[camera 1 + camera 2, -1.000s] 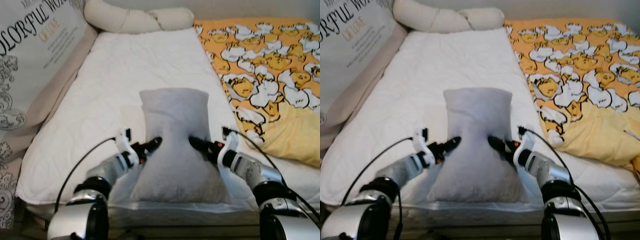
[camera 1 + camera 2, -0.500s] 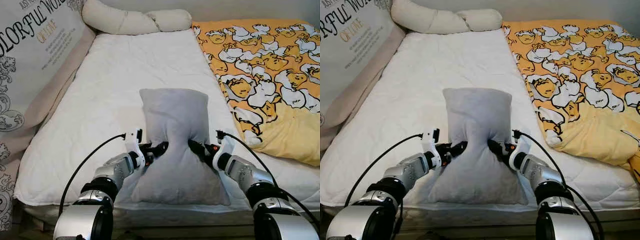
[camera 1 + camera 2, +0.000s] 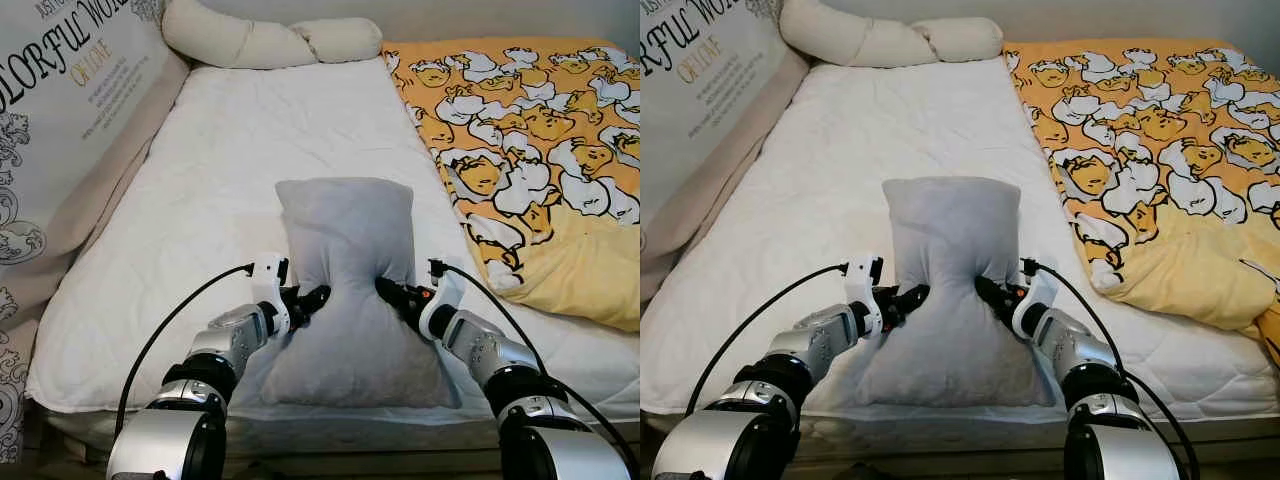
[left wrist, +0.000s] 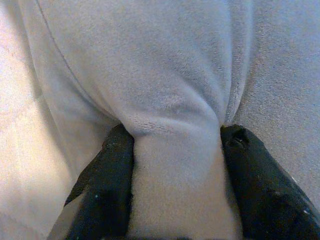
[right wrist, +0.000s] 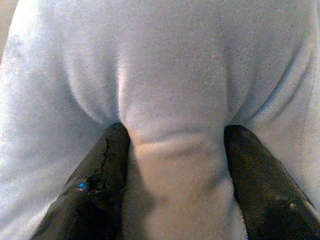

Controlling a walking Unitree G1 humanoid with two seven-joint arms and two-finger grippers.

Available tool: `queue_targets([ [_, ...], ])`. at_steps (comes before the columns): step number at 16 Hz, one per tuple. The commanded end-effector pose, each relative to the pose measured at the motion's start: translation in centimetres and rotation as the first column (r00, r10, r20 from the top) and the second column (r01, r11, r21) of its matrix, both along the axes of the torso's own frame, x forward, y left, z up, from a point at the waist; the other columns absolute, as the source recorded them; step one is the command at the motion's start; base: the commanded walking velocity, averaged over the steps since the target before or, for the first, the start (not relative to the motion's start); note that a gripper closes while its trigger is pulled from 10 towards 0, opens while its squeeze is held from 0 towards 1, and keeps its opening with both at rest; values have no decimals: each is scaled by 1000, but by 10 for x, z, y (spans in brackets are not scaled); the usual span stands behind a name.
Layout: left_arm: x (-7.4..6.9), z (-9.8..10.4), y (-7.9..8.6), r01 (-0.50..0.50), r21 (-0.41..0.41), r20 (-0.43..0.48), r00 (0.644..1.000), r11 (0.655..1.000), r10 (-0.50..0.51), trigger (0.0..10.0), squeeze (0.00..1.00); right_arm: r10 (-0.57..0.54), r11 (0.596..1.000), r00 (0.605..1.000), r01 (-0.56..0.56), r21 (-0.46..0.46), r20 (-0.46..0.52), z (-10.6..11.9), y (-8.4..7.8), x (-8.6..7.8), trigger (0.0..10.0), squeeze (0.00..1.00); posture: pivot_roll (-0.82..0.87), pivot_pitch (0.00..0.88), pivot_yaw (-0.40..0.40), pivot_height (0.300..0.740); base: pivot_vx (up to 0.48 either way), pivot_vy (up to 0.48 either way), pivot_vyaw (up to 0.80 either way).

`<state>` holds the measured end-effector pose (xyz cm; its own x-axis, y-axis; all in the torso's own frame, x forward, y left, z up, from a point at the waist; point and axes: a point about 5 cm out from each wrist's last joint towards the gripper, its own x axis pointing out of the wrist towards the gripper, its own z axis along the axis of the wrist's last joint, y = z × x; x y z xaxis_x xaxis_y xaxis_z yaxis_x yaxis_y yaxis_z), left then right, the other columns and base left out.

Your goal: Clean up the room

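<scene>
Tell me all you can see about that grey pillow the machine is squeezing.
The grey pillow is soft and plush, like velvety fleece, roughly rectangular. It lies on the white mattress near the foot edge, lengthways, pinched at its middle into an hourglass waist. The left gripper presses in from one side, the right gripper from the other. In the wrist views, each gripper's black fingers clamp a bunched fold of fabric. It lies apart from the yellow blanket.

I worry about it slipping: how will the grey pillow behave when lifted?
The grey pillow is probably soft and light: it pinches into a waist between the left gripper and right gripper. Its unsupported ends will likely sag. The plush fabric bunched between the fingers should resist slipping.
</scene>
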<state>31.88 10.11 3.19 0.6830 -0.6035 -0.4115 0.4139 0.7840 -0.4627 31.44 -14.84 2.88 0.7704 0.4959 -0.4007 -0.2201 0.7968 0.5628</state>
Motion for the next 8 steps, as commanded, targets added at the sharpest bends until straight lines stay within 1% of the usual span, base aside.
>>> queue_targets([
  [1,-6,-7,-5,43,48,-23,999,998,-42,0,0,36,999,998,-37,-14,-55,-10,11,-7,0,0,-93,0,57,740,0,0,0],
  [2,-6,-6,-5,47,55,-15,999,997,-46,0,0,50,998,997,-53,-32,-66,-10,11,-8,0,0,-92,0,61,740,0,0,0],
  [3,-4,-3,-5,30,38,-17,999,999,-30,0,0,40,998,998,-42,-39,-50,-9,12,-7,0,0,-93,0,67,740,0,0,0],
  [4,-1,0,-2,-1,27,-24,1000,1000,1,0,0,19,999,999,-20,-25,-30,-4,12,-4,0,0,-94,0,69,740,0,0,0],
  [5,1,2,1,-21,36,-22,1000,999,22,0,0,5,1000,1000,-5,-18,-20,0,12,-1,0,0,-94,0,68,740,0,0,0],
  [8,0,0,9,-17,112,-16,1000,994,19,0,0,21,997,999,-24,-74,-40,-3,13,-3,0,0,-83,0,68,740,0,0,0],
])
